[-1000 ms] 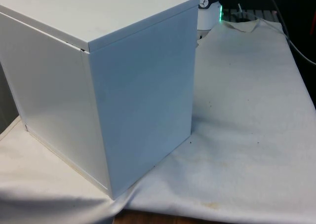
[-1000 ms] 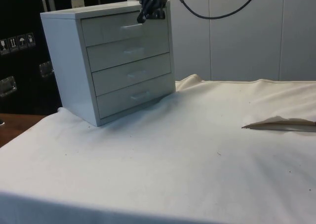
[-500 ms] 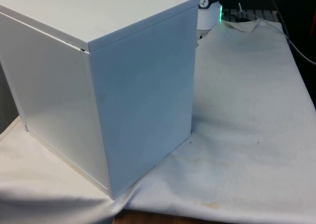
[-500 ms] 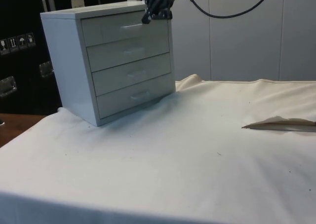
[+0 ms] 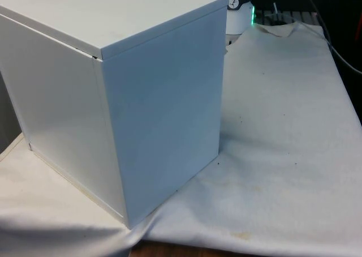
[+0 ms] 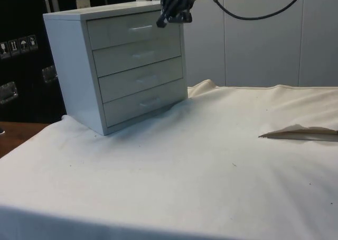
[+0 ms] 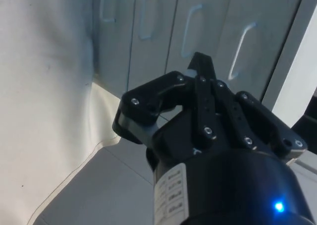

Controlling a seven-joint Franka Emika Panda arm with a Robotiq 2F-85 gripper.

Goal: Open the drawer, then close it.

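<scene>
a white cloth-covered table [image 6: 211, 176] carries a pale grey chest of drawers [image 6: 119, 71] at about ten o'clock in the side view. all four drawers sit flush, so nothing shows whether opening is done. the black gripper [image 6: 174, 15], jaws pinched together and empty, hangs beside the top drawer [image 6: 132, 31], near its handle [image 6: 141, 28].

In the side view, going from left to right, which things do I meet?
Chest of drawers → gripper, at the chest's upper right corner → fold in the cloth.
</scene>
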